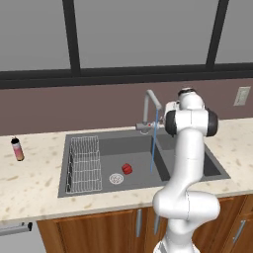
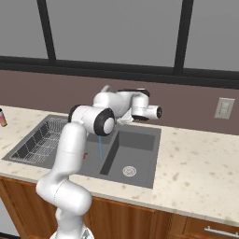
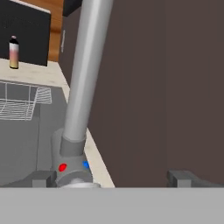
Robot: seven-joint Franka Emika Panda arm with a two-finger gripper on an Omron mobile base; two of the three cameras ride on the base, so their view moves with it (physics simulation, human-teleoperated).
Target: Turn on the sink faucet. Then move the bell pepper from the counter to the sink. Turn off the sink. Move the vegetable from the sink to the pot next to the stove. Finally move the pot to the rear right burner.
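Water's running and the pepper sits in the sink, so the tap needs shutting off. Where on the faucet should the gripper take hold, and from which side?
Probably at the small lever base, not the spout: the faucet is a tall slim pipe, while the base is squat. Come in level from the right side, where the open gripper already straddles it.

A slim pink-and-tan bottle (image 1: 18, 149) (dark-capped, upright) stands at nine o'clock; a wall outlet (image 1: 241, 96) sits at three o'clock.
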